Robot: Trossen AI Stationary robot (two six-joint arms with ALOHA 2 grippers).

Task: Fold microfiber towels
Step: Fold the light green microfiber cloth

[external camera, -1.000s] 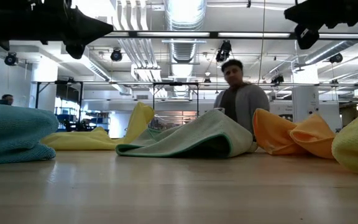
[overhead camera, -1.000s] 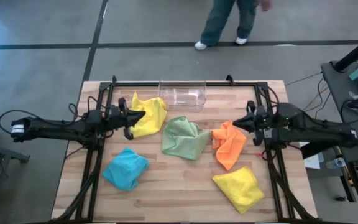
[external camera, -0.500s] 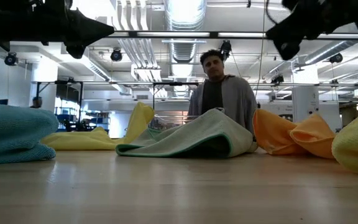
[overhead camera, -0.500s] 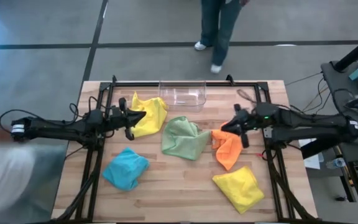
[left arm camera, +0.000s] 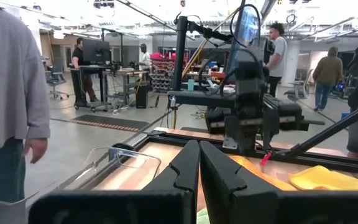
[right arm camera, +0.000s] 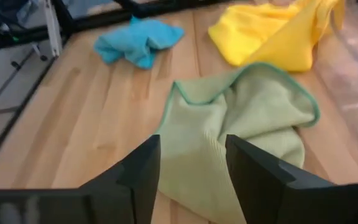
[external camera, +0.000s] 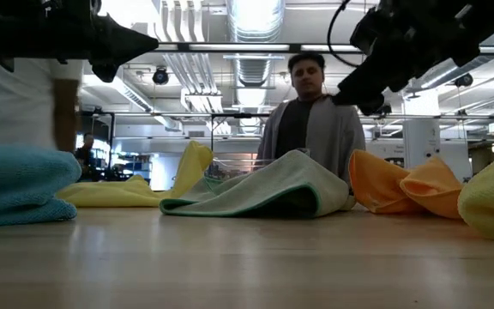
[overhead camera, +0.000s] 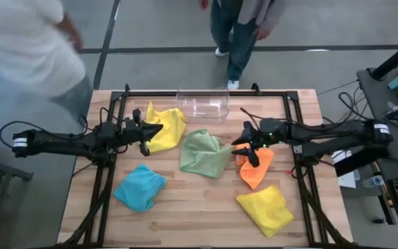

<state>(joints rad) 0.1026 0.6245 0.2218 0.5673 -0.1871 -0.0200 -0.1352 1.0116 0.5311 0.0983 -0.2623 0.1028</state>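
Folding not yet begun: all five cloths lie crumpled

Reaching in over the table [overhead camera: 185, 221], the right gripper [overhead camera: 249, 147] hangs above the far edge of the orange cloth [overhead camera: 256, 169], its fingers [right arm camera: 143, 168] spread apart and holding nothing. Just ahead of it, past the fingertips, lies the pale green cloth [right arm camera: 241, 124], bunched with one corner turned over. Farther out in the same direction sit a yellow cloth [right arm camera: 272, 37] and the blue cloth [right arm camera: 138, 40]. A second yellow cloth [overhead camera: 266, 209] rests behind and to the side of this gripper, near the table's front edge. None shows a clean fold, so by my judgement the whole job remains. The left gripper [overhead camera: 144, 135] waits clenched and empty, its tips at the far yellow cloth's edge.
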